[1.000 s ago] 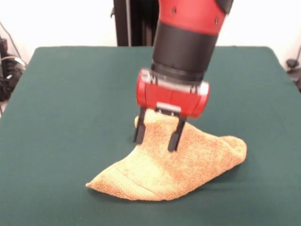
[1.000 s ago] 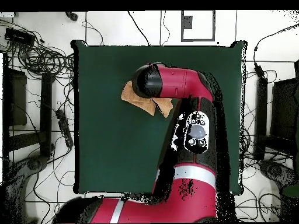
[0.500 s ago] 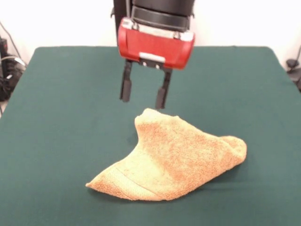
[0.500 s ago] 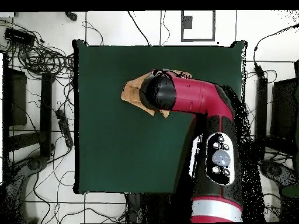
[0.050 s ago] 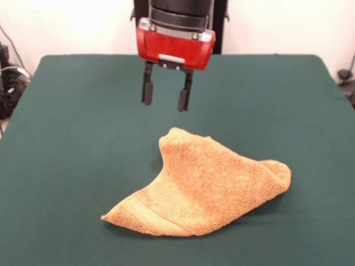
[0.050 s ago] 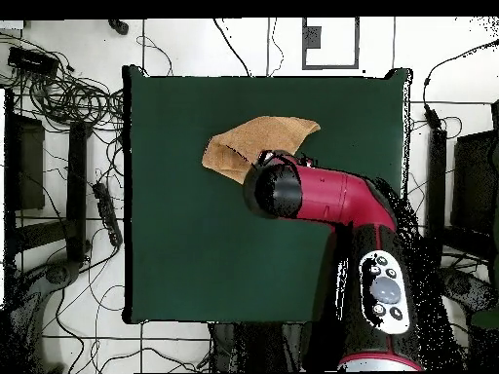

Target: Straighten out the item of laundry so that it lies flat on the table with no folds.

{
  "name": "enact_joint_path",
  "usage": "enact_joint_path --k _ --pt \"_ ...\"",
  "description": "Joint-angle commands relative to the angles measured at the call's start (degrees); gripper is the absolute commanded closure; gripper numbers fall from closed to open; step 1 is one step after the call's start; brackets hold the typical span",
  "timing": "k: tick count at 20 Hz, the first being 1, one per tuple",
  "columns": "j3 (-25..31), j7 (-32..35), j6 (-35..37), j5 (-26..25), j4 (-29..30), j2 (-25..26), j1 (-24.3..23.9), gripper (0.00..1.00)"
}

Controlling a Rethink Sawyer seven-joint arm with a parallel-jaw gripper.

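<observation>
Right now the tool (image 5: pixel 164 102) hangs in the air above the dark green surface (image 5: pixel 66 138), its two black fingers (image 5: pixel 147 90) pointing straight down and standing apart with nothing between them. It touches nothing. From the front, the orange-tan towel (image 5: pixel 205 188) lies on the surface nearer the camera than the tool, well clear of the fingertips. The towel is not flat: one corner is pushed up into a raised, rounded peak on its far side, and the cloth slopes down from that peak to a pointed corner at the picture's lower left, where a flat woven band (image 5: pixel 145 215) runs along the hem. On the picture's right the cloth bunches into a thick rounded fold. Seen from overhead, the towel (image 6: pixel 261 142) sits in the upper middle of the surface (image 6: pixel 175 243), roughly wedge-shaped, with the red arm (image 6: pixel 336 200) reaching in from the lower right and its black end covering the towel's lower edge.
</observation>
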Motion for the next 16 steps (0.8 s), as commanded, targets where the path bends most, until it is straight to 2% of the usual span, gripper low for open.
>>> enact_joint_path --k 1,5,10,14,16 --pt "11.18 -0.07 -4.62 -3.79 15.54 2.05 0.25 0.0" --pt "9.33 5.25 -10.4 -5.39 16.17 4.63 3.05 0.0" --pt "7.75 6.44 -15.55 -7.21 15.18 8.97 3.84 0.0" --pt "4.44 6.73 -21.61 -9.09 11.09 13.54 4.38 0.0" --pt "5.54 5.75 -22.37 -9.71 9.76 14.39 2.51 0.0"
